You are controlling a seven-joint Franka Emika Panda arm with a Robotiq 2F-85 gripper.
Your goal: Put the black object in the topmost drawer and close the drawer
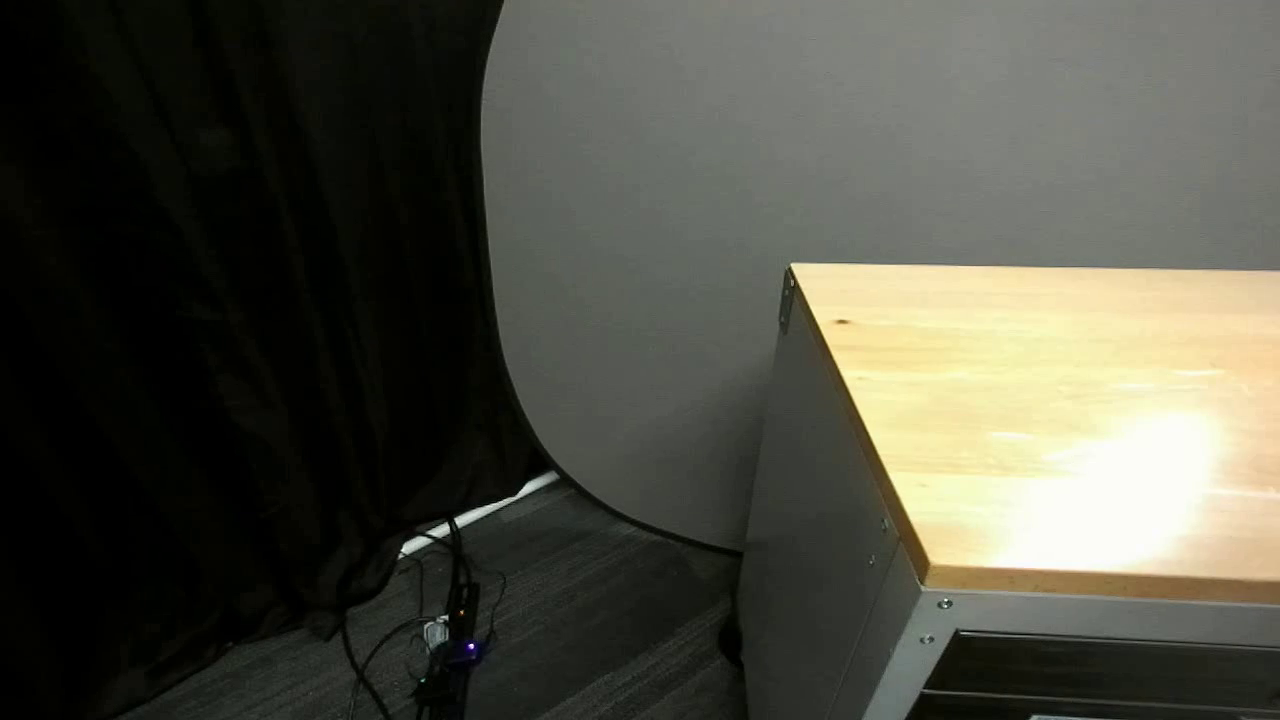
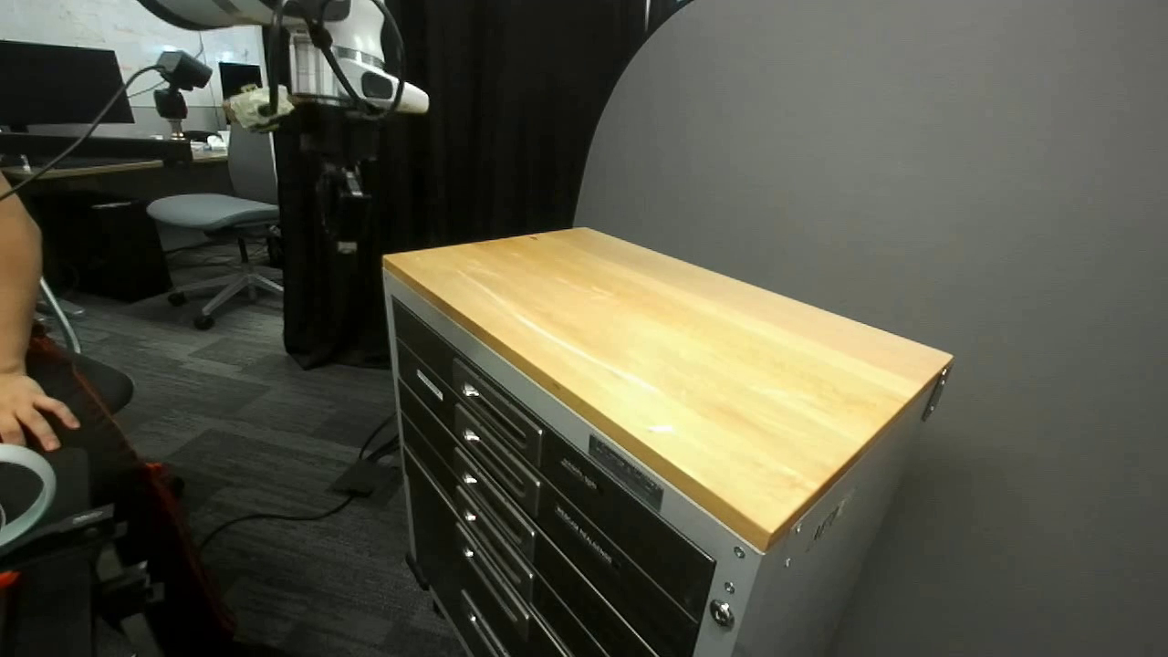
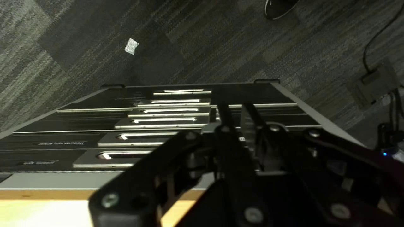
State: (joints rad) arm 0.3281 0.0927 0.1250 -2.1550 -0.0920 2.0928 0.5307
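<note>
The black object shows in none of the views. The topmost drawer (image 2: 630, 511) is the uppermost dark front under the pale wood cabinet top (image 2: 675, 338); it appears shut. In the wrist view the topmost drawer (image 3: 41, 163) shows at lower left, with its recessed handle, and the cabinet top lies at the bottom edge. My gripper (image 3: 234, 108) has a narrow-looking gap between its fingers, with drawer fronts showing through and nothing visible held. In an exterior view my gripper (image 2: 347, 242) hangs left of the cabinet, dark against the black curtain.
Several other drawers (image 2: 497, 520) lie below. A person's hand (image 2: 32, 411) is at the far left. A chair (image 2: 214, 212) and desk stand behind. Cables (image 1: 455, 640) lie on the floor. A grey panel (image 1: 620, 250) stands behind the cabinet.
</note>
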